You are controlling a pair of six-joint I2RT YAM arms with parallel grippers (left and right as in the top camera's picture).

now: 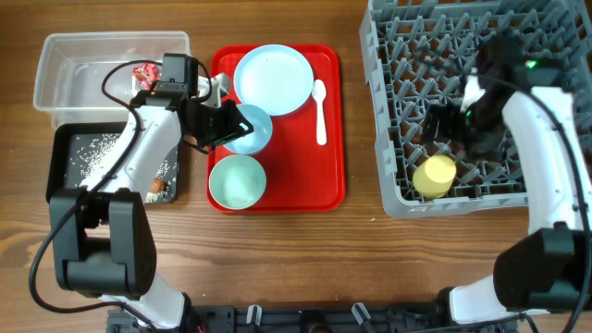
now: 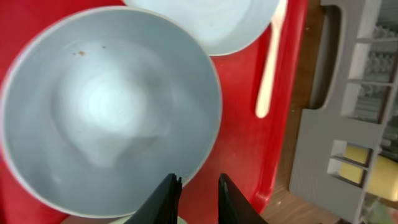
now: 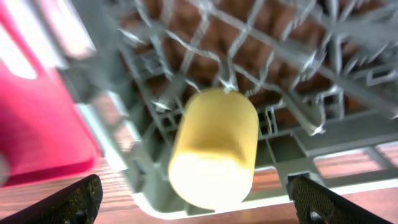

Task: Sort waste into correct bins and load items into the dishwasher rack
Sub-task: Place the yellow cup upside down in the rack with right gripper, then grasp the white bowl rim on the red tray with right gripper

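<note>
Flat red rectangular plastic tray (image 1: 305, 171), rounded corners, low raised rim; lying flat on brown wood-grain tabletop (image 1: 277, 268), a little left of centre in overhead, long side running top to bottom; glossy in left wrist view, rim meeting bare wood at lower right; blurred pink-red at left edge of right wrist view, wood grain below.

Overhead looks straight down — both wrist views, close in, share the yellow cup (image 1: 435, 176) and rack (image 1: 381, 111)

Wooden table (image 1: 277, 264), on it a clear tub (image 1: 74, 69), black tub (image 1: 63, 139), red tray (image 1: 328, 176), grey dishwasher rack (image 1: 393, 111)
</note>
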